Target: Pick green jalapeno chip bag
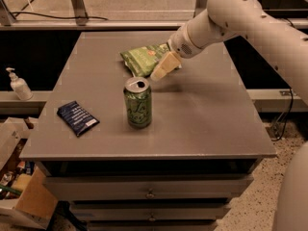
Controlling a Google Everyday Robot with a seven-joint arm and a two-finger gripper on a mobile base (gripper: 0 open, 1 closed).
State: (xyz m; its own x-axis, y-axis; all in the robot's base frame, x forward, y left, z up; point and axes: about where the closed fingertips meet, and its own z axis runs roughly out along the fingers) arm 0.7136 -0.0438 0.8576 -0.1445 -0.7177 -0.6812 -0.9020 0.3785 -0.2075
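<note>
Green jalapeno chip bag [143, 57] lies flat on the grey bench [207, 124], behind the green drink can [138, 102] and near it (crinkled, with a small red mark on its face). The can stands upright, its top opened. The gripper [158, 74] hangs behind the can and slightly to its right, over the bag's right end, tilted down towards the can. How its jaws stand cannot be told, and whether it touches the bag is also unclear. The white arm [231, 18] reaches in from behind and right of the can. A flat dark blue packet [77, 118] lies to the can's left, well apart from it.
</note>
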